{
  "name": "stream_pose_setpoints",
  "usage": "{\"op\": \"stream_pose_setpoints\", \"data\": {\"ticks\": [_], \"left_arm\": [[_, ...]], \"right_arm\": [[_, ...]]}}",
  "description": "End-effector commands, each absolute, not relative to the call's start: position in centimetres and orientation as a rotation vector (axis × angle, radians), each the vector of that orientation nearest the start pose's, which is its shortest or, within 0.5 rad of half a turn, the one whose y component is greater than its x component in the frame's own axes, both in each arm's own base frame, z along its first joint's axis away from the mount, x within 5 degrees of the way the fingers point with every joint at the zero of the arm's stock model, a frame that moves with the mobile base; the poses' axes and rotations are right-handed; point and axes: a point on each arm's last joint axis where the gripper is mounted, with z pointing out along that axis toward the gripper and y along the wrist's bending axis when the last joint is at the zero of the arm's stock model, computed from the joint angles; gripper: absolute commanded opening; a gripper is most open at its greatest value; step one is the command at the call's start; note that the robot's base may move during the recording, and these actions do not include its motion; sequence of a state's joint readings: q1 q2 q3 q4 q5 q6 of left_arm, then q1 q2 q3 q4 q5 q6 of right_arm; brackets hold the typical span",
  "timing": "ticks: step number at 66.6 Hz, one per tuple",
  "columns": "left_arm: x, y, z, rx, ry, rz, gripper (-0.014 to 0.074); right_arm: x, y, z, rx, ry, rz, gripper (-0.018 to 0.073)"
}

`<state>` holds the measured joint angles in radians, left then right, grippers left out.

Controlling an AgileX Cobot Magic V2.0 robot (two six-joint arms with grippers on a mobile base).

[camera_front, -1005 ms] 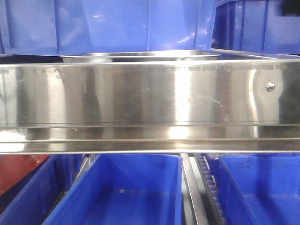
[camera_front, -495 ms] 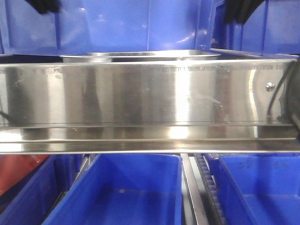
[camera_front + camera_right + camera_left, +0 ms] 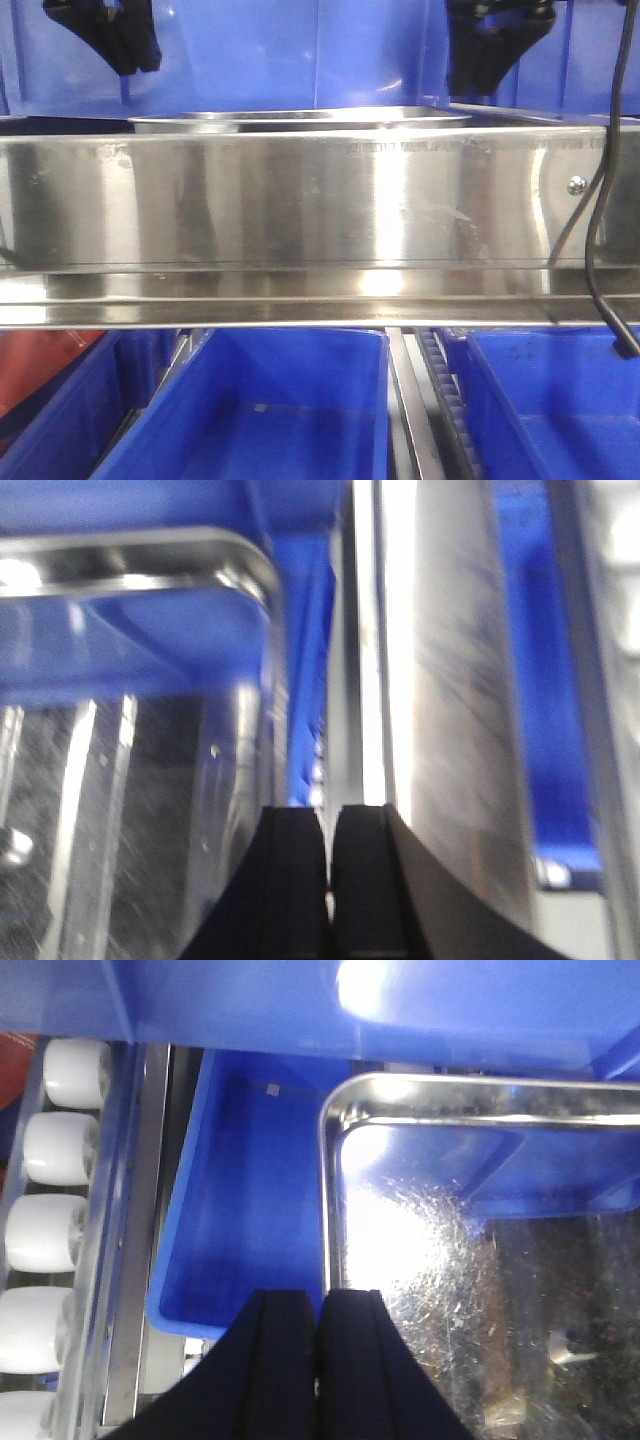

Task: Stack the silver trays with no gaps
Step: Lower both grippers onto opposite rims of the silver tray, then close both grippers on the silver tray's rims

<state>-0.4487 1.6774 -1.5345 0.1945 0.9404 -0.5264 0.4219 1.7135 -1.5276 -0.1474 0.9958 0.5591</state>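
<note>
Tray (image 3: 300,119) lies level, mouth up; axis unclear.

Counting now: one silver tray (image 3: 300,118) peeking over the one steel rail (image 3: 300,210), and a single screw (image 3: 576,184) near the rail's right end. Two grippers up top, left gripper (image 3: 133,60) and right gripper (image 3: 482,78). Blue ones next: two upper bins (image 3: 250,50) behind the tray, two open lower bins (image 3: 290,400) under the rail, perhaps a third at the lower left. Left wrist view: five white rollers (image 3: 70,1070) in a column.
</note>
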Motion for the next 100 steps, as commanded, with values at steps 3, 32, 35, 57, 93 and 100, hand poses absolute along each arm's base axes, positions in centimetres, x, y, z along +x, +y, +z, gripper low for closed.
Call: {"op": "stream_pose_setpoints", "data": {"ticks": [3, 32, 35, 57, 93, 100], "left_arm": [[33.9, -15.6, 33.1, 0.003, 2.547, -0.158, -0.0017], [33.7, -16.3, 32.8, 0.044, 2.538, -0.140, 0.0169], [33.7, -16.3, 32.8, 0.046, 2.539, -0.136, 0.0213], [34.5, -16.3, 31.2, 0.018, 2.571, -0.118, 0.0254], [35.6, -16.1, 29.1, -0.003, 2.629, -0.081, 0.0253], [35.7, -16.0, 28.8, -0.004, 2.637, -0.075, 0.0253]], "right_arm": [[34.8, 14.4, 31.8, 0.088, 2.601, 0.145, -0.0015], [35.2, 14.6, 31.0, 0.083, 2.617, 0.136, 0.0139], [35.2, 14.6, 31.0, 0.083, 2.615, 0.137, 0.0160], [35.5, 14.7, 30.9, 0.079, 2.601, 0.147, 0.0162], [36.2, 15.3, 28.8, 0.100, 2.664, 0.168, 0.0162], [36.2, 15.4, 28.7, 0.100, 2.666, 0.166, 0.0162]]}}
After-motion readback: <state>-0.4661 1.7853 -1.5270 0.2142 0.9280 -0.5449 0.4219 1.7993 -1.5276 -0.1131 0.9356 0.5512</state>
